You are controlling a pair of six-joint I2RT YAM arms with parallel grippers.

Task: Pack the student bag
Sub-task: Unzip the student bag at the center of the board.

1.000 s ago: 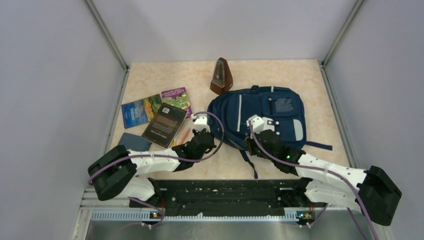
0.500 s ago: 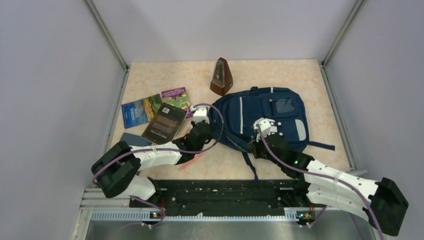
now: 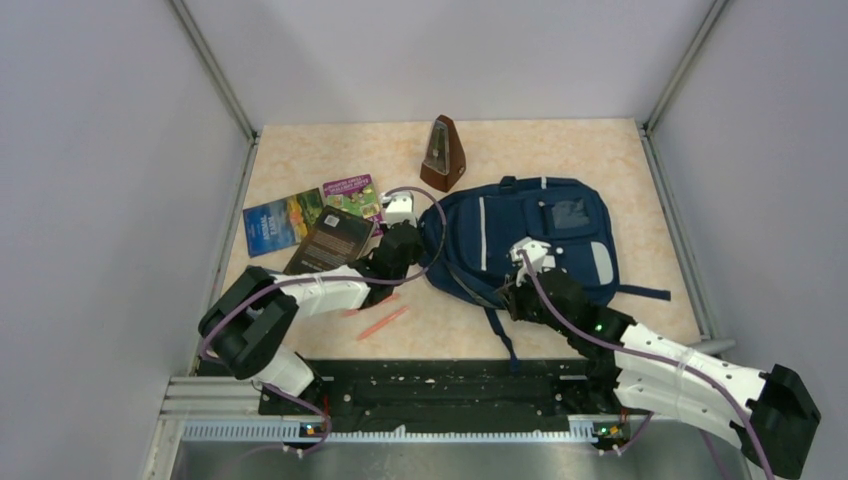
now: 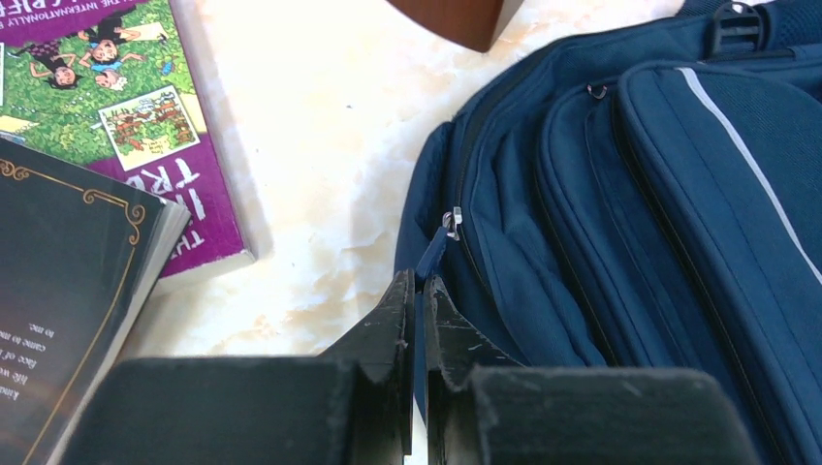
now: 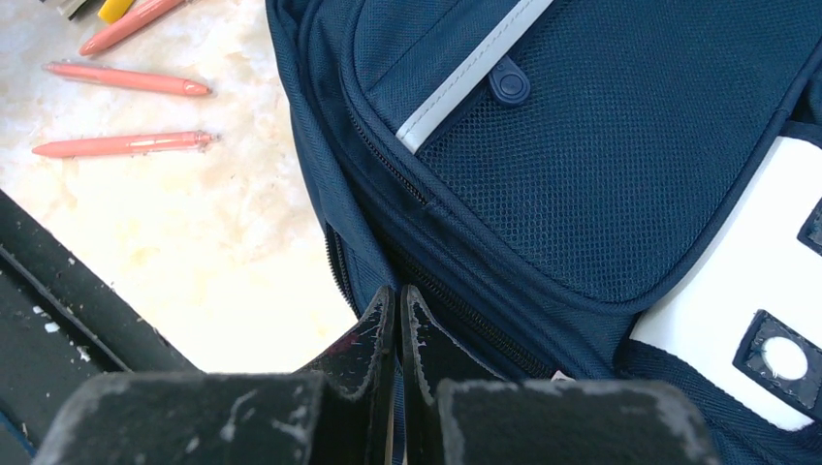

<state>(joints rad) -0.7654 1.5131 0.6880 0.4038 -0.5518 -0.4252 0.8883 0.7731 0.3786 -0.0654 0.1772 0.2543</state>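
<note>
One large navy blue fabric student bag (image 3: pixel 540 235), flat on pale marbled desk (image 3: pixel 330 160), centre-right. Likely soft, floppy, light; may slide, so anchor it while zip runs. Best holds: zipper pull, seam, top loop. Now: left gripper (image 4: pixel 417 281) nipped onto blue zipper pull (image 4: pixel 433 254) at bag's left edge; right gripper (image 5: pixel 395 295) closed tight at near seam, fabric pinch unclear. Three paperback books (image 3: pixel 330 240) left of bag. One brown wooden metronome (image 3: pixel 441 153) behind. Three salmon-pink pens (image 5: pixel 126 145).
</note>
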